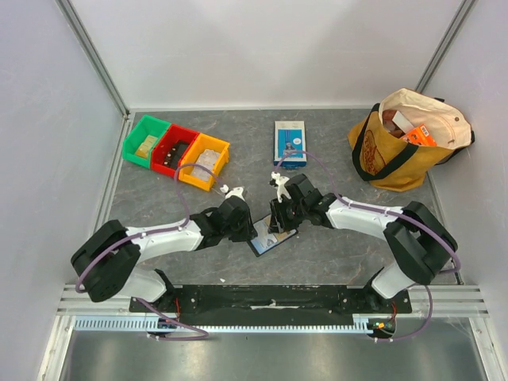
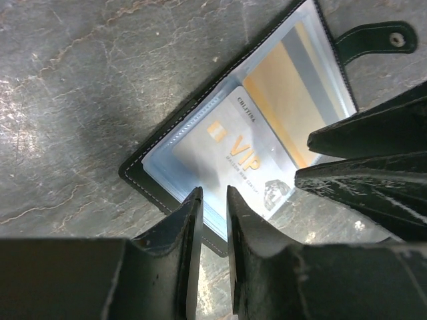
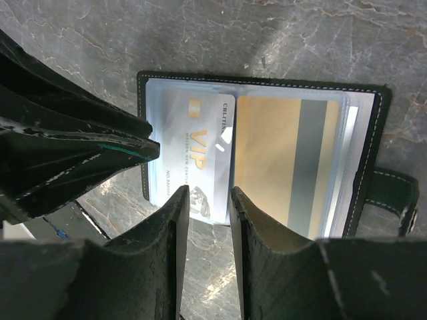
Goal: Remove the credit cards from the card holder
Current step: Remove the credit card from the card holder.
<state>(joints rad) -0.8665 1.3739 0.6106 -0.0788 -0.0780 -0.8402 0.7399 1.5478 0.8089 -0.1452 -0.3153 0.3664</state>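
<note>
Card holder (image 1: 268,240) lies open flat on table (image 1: 333,159), between the arms, VIP card (image 3: 197,150) and gold card (image 3: 287,160) in its pockets. Best bet: left gripper (image 2: 212,193) pins the rim, right gripper (image 3: 207,193) pinches the VIP card's near edge and pulls straight out. Both wrists pitch down; both jaws slightly open, gripping nothing.

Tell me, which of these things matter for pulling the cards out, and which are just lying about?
For the job: card holder, VIP card, gold card, left gripper, right gripper.
Just lying about: coloured bins, blue-and-white box, yellow tote bag.
</note>
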